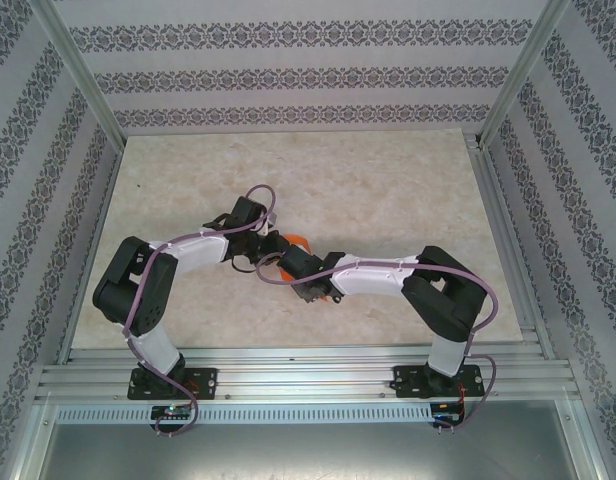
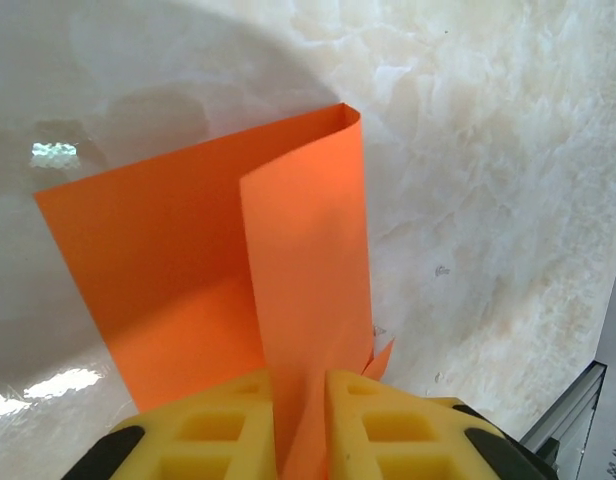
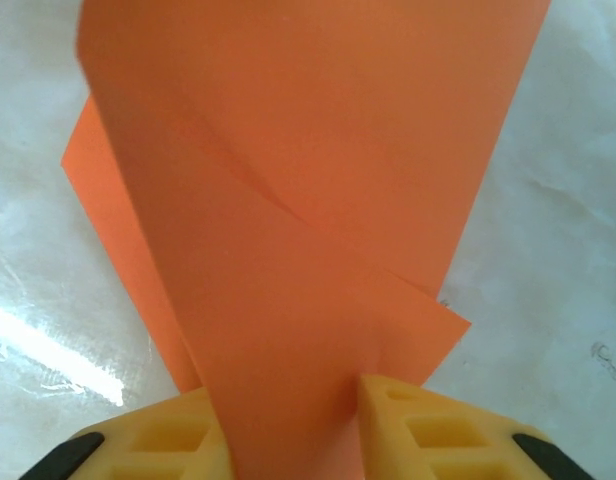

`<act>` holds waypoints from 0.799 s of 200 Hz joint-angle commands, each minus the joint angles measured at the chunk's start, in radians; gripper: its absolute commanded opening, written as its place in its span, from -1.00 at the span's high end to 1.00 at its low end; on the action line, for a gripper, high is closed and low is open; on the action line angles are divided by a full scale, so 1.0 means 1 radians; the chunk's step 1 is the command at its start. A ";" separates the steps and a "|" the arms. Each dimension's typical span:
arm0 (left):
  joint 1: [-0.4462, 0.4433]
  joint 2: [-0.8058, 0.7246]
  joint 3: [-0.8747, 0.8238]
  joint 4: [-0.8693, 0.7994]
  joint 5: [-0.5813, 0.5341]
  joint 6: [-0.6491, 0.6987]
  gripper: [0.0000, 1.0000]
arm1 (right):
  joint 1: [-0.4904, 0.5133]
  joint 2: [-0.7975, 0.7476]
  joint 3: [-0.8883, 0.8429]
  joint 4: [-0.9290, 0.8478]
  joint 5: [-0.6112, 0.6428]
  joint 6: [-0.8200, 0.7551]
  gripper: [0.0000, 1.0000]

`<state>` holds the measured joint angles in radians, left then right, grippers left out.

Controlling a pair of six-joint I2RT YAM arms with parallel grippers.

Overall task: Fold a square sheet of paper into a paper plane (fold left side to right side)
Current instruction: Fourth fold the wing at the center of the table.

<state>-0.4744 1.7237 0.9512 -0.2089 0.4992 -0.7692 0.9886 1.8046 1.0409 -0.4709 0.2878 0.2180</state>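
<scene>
Fold approx half done: square sheet of paper (image 2: 178, 260) at centre of desk (image 2: 488, 150), one flap raised, uncreased – left hand (image 2: 300, 425) opening around it, right hand (image 3: 293, 430) astride it, grip unclear.

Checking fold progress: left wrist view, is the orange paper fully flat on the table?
No, one flap of the thin bright orange paper sheet stands curled up off the pale marbled table.
</scene>
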 commanded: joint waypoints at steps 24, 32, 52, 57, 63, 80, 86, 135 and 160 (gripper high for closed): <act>0.005 -0.078 0.052 -0.076 -0.021 0.053 0.30 | 0.012 0.019 0.023 0.002 0.017 -0.002 0.55; 0.017 -0.098 0.056 -0.095 -0.027 0.066 0.21 | 0.009 0.021 0.022 0.004 0.012 0.000 0.58; 0.060 -0.155 0.051 -0.123 -0.026 0.085 -0.03 | 0.000 0.018 0.007 0.031 -0.027 0.001 0.60; 0.072 -0.168 0.051 -0.131 -0.024 0.089 -0.09 | -0.003 0.017 0.002 0.037 -0.039 0.003 0.60; 0.084 -0.183 0.049 -0.139 -0.023 0.096 -0.18 | -0.006 0.014 0.000 0.044 -0.051 0.004 0.61; 0.110 -0.213 0.029 -0.155 -0.025 0.102 -0.31 | -0.020 0.003 -0.013 0.060 -0.085 0.008 0.61; 0.118 -0.222 0.016 -0.154 -0.025 0.101 -0.33 | -0.025 -0.002 -0.017 0.066 -0.097 0.012 0.61; 0.127 -0.204 -0.128 0.003 0.065 0.028 -0.35 | -0.097 -0.028 -0.077 0.148 -0.239 0.060 0.62; 0.110 -0.177 -0.164 0.062 0.081 0.008 -0.30 | -0.133 -0.033 -0.102 0.186 -0.313 0.082 0.63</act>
<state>-0.3546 1.5234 0.8139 -0.2508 0.5308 -0.7269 0.8867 1.7805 0.9775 -0.3435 0.0727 0.2596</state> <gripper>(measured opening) 0.658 0.192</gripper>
